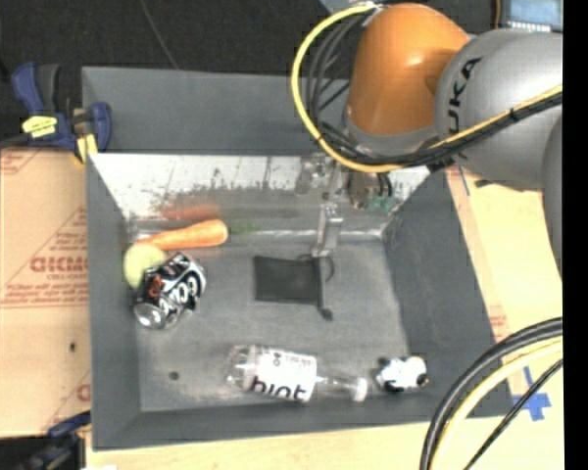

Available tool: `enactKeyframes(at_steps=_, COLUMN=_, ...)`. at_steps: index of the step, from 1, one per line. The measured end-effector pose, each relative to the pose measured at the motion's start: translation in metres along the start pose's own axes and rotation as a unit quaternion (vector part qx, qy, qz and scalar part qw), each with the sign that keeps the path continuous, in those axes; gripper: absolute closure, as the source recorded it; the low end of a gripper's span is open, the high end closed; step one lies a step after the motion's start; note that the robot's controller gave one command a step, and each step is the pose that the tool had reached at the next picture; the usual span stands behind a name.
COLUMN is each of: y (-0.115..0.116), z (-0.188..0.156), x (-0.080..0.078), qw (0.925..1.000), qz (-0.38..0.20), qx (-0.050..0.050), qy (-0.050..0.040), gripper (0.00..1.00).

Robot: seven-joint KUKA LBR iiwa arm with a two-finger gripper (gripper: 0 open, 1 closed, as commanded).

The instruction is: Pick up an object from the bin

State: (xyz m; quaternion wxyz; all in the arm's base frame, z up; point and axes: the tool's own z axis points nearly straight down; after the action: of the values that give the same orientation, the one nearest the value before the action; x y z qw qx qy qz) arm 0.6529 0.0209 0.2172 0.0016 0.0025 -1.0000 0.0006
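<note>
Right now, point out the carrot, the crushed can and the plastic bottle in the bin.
carrot (188, 233), camera view, middle of its orange body.
crushed can (170, 290), camera view, its dented black side.
plastic bottle (279, 375), camera view, its white label.

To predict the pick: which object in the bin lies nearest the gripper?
The flat dark square pad at mid-bin, just beside the gripper; everything else lies farther off.
</note>
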Motion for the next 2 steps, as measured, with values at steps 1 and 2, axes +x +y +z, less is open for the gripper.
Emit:
enactKeyframes(at_steps=1, y=0.0000, z=-0.0017, x=0.0003, qw=1.0000, qz=0.000, qx=0.000, qy=-0.0006, gripper=0.00)
enactKeyframes(at_steps=2, y=-0.0046, z=0.0001, x=0.0051, qw=0.9994, qz=-0.035, qx=0.000, qy=-0.0041, gripper=0.00)
